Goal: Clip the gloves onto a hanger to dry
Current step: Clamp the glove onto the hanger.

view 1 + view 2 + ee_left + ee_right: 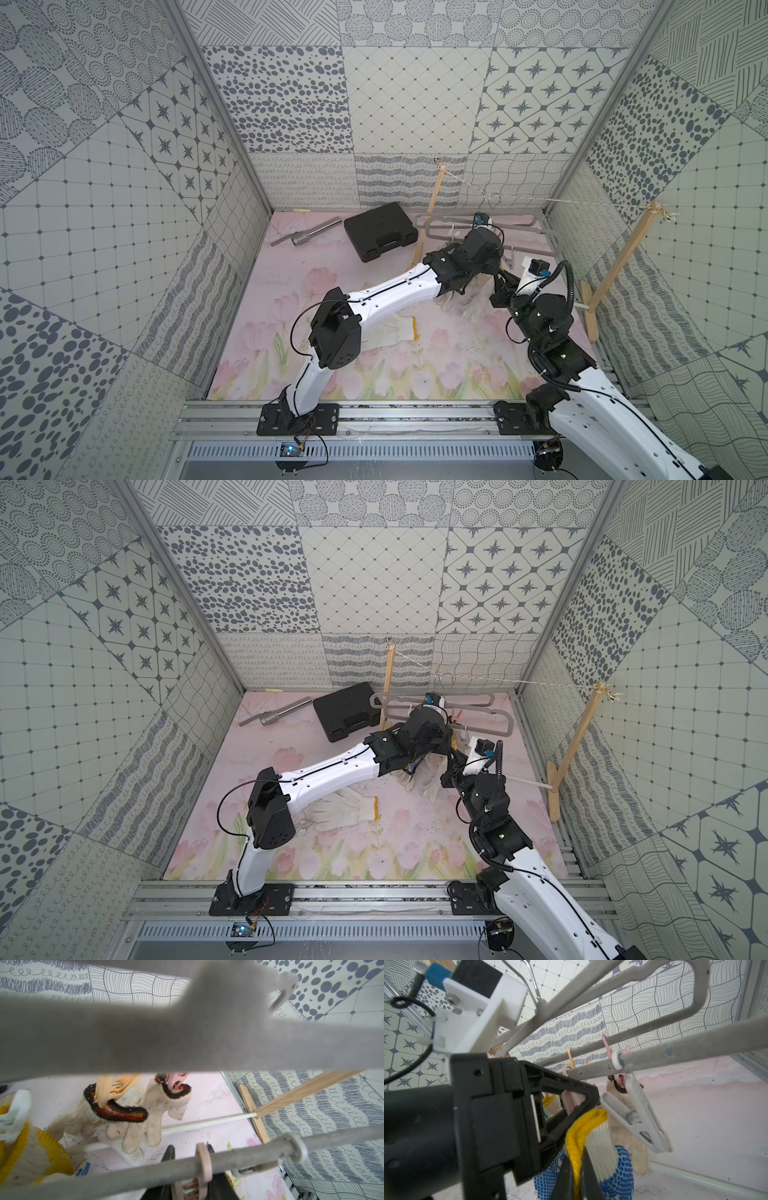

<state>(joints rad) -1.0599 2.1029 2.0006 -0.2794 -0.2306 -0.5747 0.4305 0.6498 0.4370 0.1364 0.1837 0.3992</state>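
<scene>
While right jaws pinch glove (600,1138), left straddle peg (571,1101).

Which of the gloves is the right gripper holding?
The knitted glove with blue dots and a yellow-edged cuff; the right gripper pinches that cuff. The cream gloves with black-edged cuffs hang from pegs.

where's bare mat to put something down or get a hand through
Free: the front strip of the mat, between the loose glove and the front rail; also the left side, between the metal tool and the left arm's elbow. Crowded: back right, where the hanger, clipped gloves and wooden post bunch up.
</scene>
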